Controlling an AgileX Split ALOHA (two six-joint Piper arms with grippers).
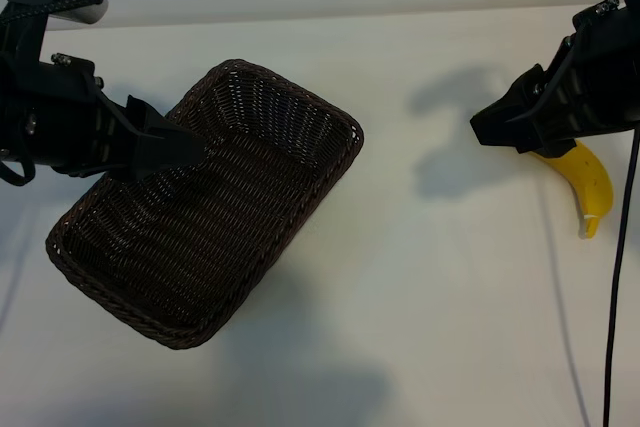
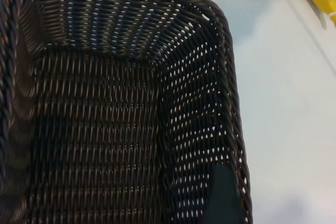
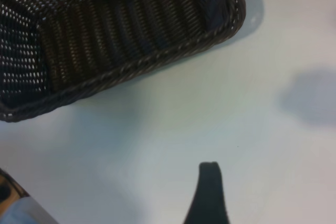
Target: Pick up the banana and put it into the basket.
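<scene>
The banana (image 1: 586,180) is seen on the tabletop (image 1: 430,287), partly hidden under the right gripper (image 1: 492,127), whose jaws are parted and empty. The left gripper (image 1: 185,147), jaws likewise apart, is held over the basket (image 1: 300,202), well apart from the banana.

You see a basket (image 1: 300,162) of rough, dark woven wicker, a smooth-skinned, slightly glossy banana (image 1: 588,182), matt black plastic grippers, and a smooth, matt white table (image 1: 440,287).
</scene>
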